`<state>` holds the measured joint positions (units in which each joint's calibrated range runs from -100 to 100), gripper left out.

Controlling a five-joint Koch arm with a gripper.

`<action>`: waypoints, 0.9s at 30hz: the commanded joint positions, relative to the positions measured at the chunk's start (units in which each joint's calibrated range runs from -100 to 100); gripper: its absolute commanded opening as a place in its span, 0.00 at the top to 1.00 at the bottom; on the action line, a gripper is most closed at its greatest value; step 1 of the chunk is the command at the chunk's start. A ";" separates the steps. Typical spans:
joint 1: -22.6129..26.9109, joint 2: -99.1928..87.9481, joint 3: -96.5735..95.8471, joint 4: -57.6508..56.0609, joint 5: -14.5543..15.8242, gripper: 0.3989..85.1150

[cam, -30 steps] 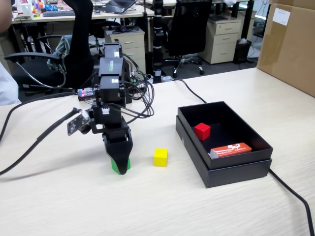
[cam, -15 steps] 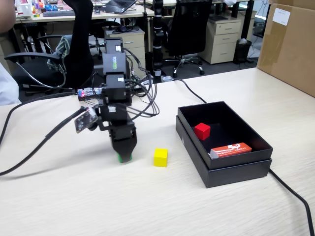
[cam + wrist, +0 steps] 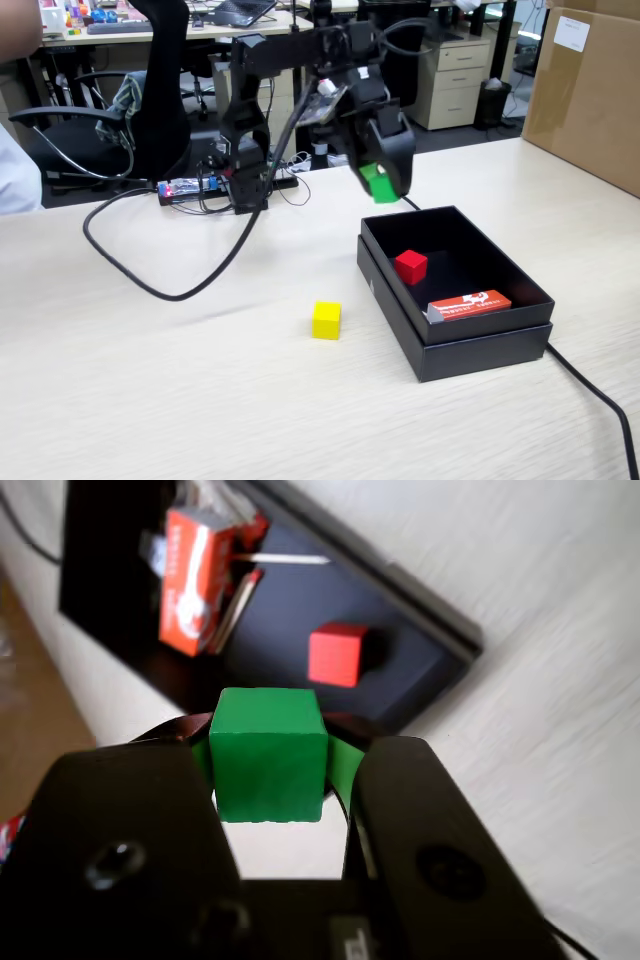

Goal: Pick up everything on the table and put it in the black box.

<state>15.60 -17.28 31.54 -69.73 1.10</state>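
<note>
Fingers [image 3: 384, 186] pinching a small green cube [image 3: 378, 183] in the air.
Below them sits the shallow matte black box [image 3: 478, 342], small red cube [image 3: 410, 267] inside.

The orange-red packet [image 3: 195, 580] has its print blurred.

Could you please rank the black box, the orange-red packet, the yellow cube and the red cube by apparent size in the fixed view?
1. Black box, by far the largest.
2. Orange-red packet, lying inside the box.
3. Yellow cube and red cube: they look about alike, and the yellow one sits nearer the camera, so I won't rank them.
</note>
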 commanded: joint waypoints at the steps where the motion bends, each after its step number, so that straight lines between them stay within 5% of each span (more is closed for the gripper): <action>1: 1.61 5.75 7.90 0.39 1.32 0.99; 11: 1.42 32.60 16.42 0.39 3.27 0.99; 20: 1.17 33.17 11.44 -1.33 3.32 0.54; 27: 0.15 25.49 11.34 -1.33 3.32 0.51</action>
<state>16.39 17.15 41.40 -70.65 4.37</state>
